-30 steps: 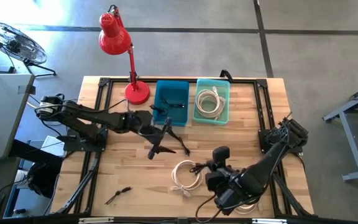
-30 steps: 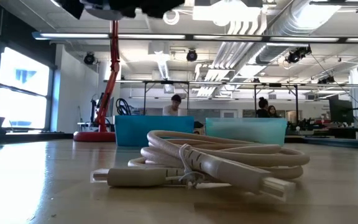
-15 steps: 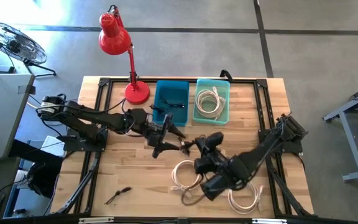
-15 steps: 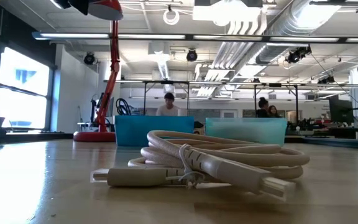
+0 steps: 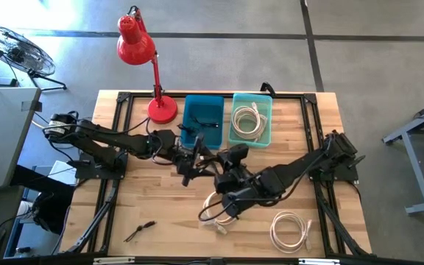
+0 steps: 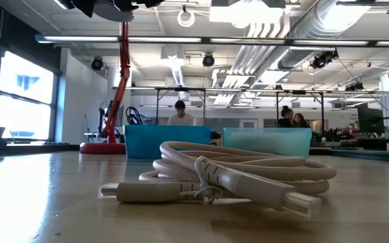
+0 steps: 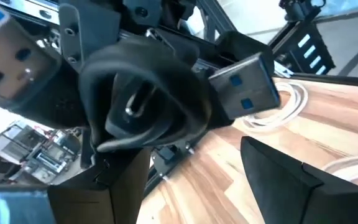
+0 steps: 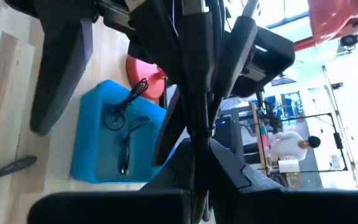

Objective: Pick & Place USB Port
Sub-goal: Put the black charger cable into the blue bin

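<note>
Wooden tabletop (image 5: pixel 131 210), seen from above: both dark arms meet near its middle, just in front of the blue bin (image 5: pixel 202 121). Left end effector (image 5: pixel 194 163) reaches in from the left toward a black USB hub cable (image 7: pixel 143 109) but holds nothing; in the left wrist view its coiled black lead is in front of the open fingers, and two blue-tongued USB plugs, one (image 7: pixel 246 86) near and one (image 7: pixel 8 46) at the edge, stick out from the bundle. Right end effector (image 5: pixel 225 175) comes in from the right, touching or all but touching the left one; in the right wrist view its fingers (image 8: pixel 229 168) close narrowly around the same dark bundle, though the exact contact cannot be told. Blue bin holds two thin black cables (image 8: pixel 124 127). Teal bin (image 5: pixel 252 118), just beside the blue one, holds a coiled white cable (image 5: pixel 247 118). Two more white cable coils lie on the tabletop: one (image 5: pixel 219 208) under the right arm, one (image 5: pixel 288 230) nearer the front right. Red desk lamp (image 5: pixel 142 53) stands at the back left. Small black item (image 5: pixel 139 231) lies near the front left.
</note>
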